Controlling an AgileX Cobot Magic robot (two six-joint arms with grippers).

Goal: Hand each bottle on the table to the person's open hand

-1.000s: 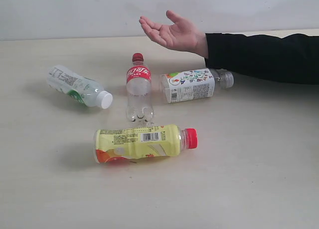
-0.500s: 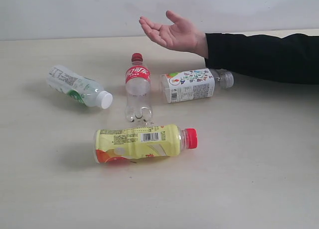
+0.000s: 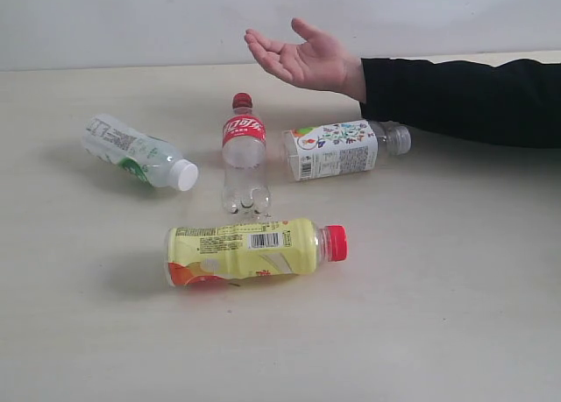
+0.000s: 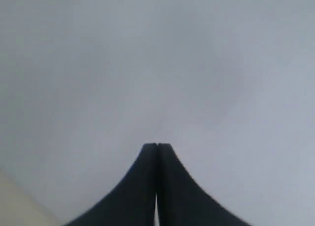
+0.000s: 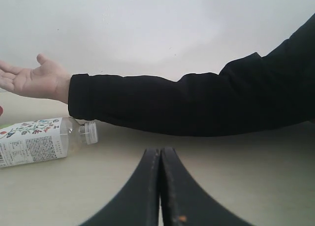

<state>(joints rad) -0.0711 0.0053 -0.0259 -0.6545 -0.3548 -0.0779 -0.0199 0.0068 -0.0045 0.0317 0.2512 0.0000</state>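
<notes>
Your left fingers (image 4: pixel 145 181) and right fingers (image 5: pixel 147 181) are pressed together, holding nothing. Four bottles (image 3: pixel 244 161) lie mid worktop (image 3: pixel 456 314). The floral bottle (image 3: pixel 337 148) is just beside the sleeve (image 3: pixel 456 100), below the open hand (image 3: pixel 302 59). Broad bare worktop nearside and right.

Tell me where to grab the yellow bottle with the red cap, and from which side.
Probably from above, jaws across the yellow bottle near its shoulder. It lies on its side, red cap pointing right in the exterior view. The red-labelled bottle lies close beyond its middle, leaving little finger room there.
</notes>
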